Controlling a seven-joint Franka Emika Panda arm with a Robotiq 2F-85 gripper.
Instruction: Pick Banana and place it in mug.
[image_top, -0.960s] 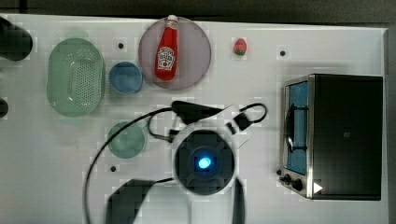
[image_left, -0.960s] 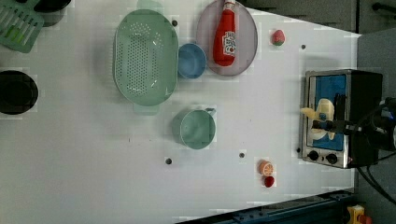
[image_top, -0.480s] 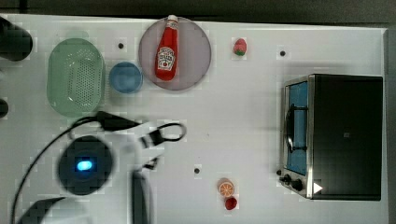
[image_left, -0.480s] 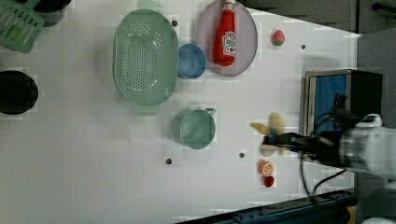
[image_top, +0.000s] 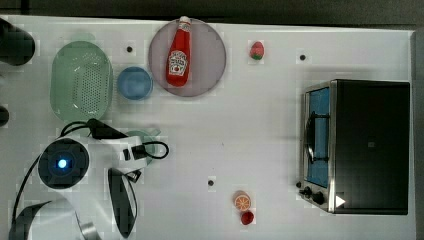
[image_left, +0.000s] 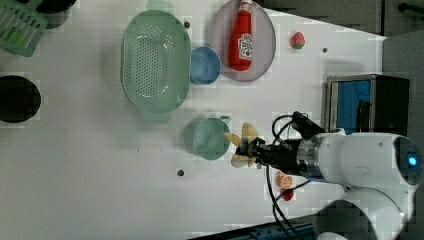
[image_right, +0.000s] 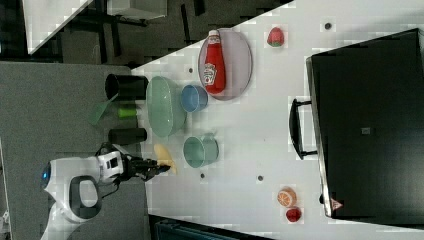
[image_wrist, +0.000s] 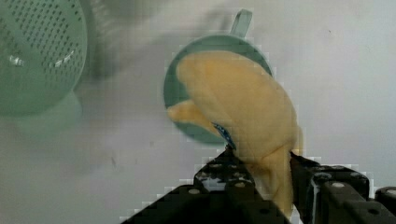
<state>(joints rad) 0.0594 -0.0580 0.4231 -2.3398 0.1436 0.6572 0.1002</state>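
Black gripper (image_left: 250, 150) clenched on the small pale yellow banana bunch (image_left: 243, 145), holding it clear of the white counter (image_left: 100, 190). In the left view, banana sits just at 3 o'clock of the round teal-green mug (image_left: 210, 138), overlapping its rim. Wrist view: banana (image_wrist: 238, 112) covers most of the mug's mouth (image_wrist: 187, 60).

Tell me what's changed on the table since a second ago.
The gripper, shut on the banana, has carried it from in front of the toaster oven across to the mug's rim, toward the left view's left. The mug, colander, blue bowl and ketchup plate stayed put.
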